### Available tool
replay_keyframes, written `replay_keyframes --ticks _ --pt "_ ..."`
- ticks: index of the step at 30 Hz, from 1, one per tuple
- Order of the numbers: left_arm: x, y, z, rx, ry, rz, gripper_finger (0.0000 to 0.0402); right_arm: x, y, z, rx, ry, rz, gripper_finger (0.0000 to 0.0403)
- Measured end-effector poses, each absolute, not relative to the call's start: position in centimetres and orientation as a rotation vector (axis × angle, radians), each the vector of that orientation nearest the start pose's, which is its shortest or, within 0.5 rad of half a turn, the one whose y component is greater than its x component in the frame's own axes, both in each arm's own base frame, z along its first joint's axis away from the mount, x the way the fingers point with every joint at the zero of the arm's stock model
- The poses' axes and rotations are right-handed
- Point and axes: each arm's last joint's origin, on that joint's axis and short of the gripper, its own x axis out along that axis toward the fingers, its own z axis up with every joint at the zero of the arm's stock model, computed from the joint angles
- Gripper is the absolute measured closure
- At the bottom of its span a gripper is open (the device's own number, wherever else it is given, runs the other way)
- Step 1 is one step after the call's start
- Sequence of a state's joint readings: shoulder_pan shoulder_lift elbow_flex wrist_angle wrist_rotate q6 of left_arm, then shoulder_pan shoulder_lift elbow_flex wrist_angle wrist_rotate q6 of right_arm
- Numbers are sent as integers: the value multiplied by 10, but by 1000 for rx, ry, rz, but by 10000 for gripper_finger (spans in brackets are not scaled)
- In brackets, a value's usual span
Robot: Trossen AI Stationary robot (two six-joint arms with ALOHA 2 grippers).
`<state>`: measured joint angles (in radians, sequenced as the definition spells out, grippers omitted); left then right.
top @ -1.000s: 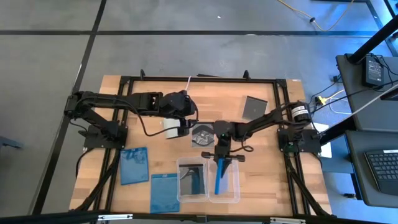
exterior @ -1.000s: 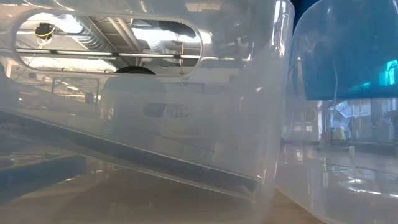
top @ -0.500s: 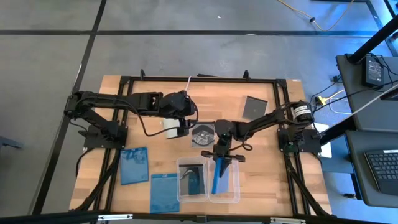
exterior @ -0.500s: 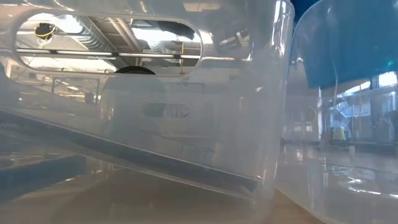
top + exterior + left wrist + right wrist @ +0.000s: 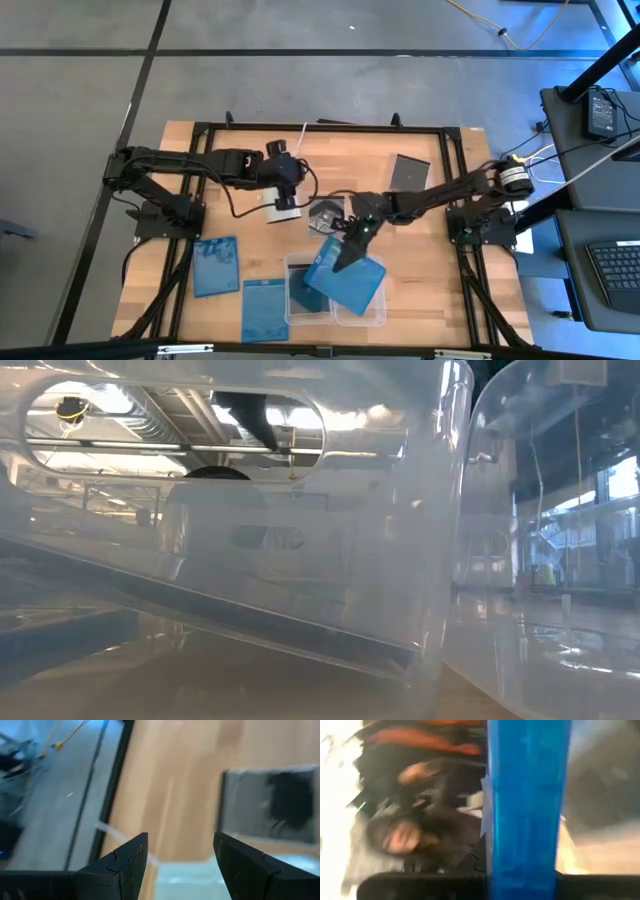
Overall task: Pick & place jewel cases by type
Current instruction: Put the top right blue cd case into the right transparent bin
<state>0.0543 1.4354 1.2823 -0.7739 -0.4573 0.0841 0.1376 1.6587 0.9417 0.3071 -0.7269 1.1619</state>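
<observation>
So the right claw [image 5: 350, 248] is clamped on a translucent blue square plastic jewel case [image 5: 347, 280], tilted over the clear shallow trays [image 5: 374, 315] near the worktop's front edge, next lowering and letting go, while the left claw [image 5: 286, 196] waits spread apart mid-worktop.

From above, you see the right gripper [image 5: 349, 249] clamped on a blue jewel case [image 5: 345, 279] tilted over the two clear trays [image 5: 372, 315], while the left gripper [image 5: 287, 207] hovers spread over the white box [image 5: 277, 211].

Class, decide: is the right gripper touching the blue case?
Touching. In the high view the right gripper is shut on the blue case, holding it above the trays.
</observation>
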Motion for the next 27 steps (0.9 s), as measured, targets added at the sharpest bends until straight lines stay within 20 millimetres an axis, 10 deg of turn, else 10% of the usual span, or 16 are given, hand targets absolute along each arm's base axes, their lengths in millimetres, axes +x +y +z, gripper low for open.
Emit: replay_keyframes --ticks 7,15,27 --pt "284 32 311 327 995 555 180 295 83 224 1351 1162 61 388" --pt "286 32 312 339 972 547 180 248 84 263 1377 813 -416 388" --pt "288 32 313 404 972 517 180 245 150 252 1508 766 -581 388"
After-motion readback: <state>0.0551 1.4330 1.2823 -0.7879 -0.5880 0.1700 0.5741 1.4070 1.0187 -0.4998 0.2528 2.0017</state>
